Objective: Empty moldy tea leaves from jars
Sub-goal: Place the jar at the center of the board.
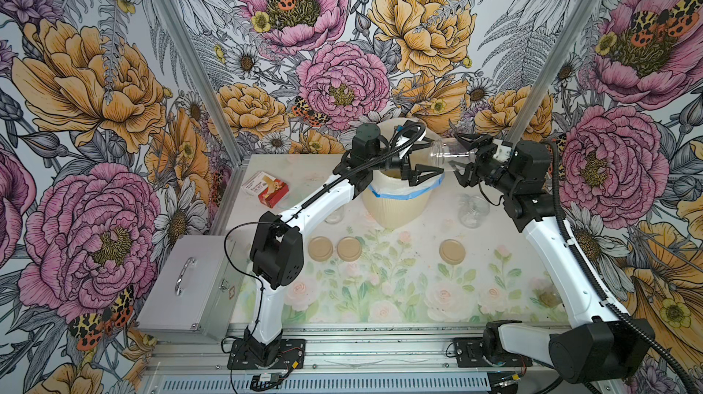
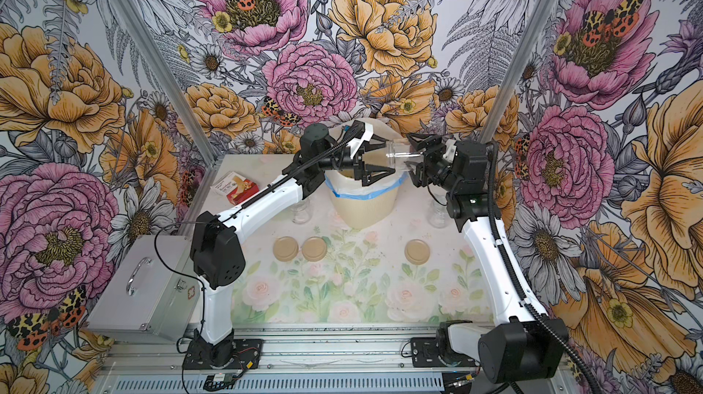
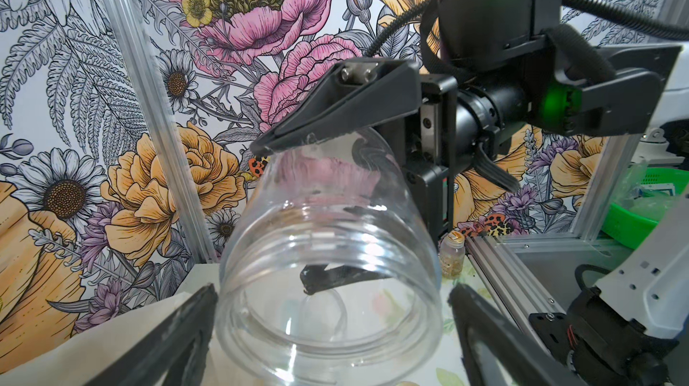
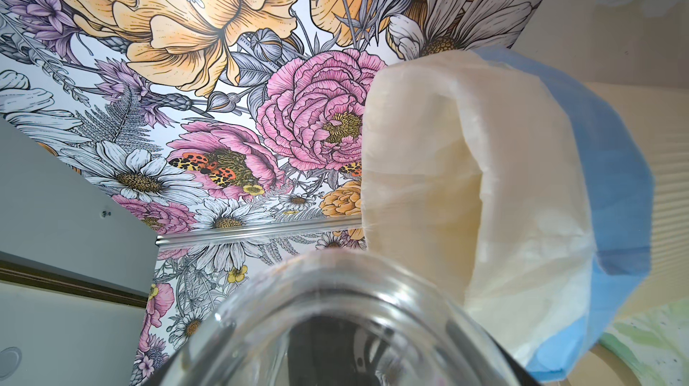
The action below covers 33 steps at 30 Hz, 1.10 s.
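Jar (image 1: 448,153) sideways between right jaws

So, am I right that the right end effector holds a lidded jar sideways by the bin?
The jar has no lid: the left wrist view shows its open mouth. The right end effector does hold it sideways by the bin.

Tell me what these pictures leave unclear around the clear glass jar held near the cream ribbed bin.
- Contents of the cream ribbed bin: both top views, left gripper and arm cover its mouth.
- Clear glass jar left of the bin: top view, left arm crosses it.
- Whether the left gripper touches the held clear glass jar: left wrist view, edges blur.
- Red-and-white box print: too small.
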### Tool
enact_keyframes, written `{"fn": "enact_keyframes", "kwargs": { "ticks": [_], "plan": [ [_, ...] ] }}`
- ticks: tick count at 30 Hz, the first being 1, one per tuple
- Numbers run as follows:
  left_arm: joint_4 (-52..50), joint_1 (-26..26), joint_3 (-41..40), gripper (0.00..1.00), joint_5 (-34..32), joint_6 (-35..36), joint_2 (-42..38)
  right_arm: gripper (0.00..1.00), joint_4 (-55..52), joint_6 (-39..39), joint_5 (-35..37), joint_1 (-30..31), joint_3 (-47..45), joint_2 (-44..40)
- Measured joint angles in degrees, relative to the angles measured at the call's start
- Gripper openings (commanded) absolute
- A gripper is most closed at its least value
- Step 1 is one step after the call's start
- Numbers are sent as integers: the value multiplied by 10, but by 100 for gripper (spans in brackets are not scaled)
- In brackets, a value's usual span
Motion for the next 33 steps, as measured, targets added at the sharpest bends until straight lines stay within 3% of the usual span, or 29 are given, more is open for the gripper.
{"fn": "enact_keyframes", "kwargs": {
  "ticks": [19,33],
  "plan": [
    [-28,-34,107,99,-22,10,68,57,3,7,-7,-2,-14,-17],
    [-25,-40,134,99,-29,0,90,57,11,13,0,-8,-22,-23]
  ]
}}
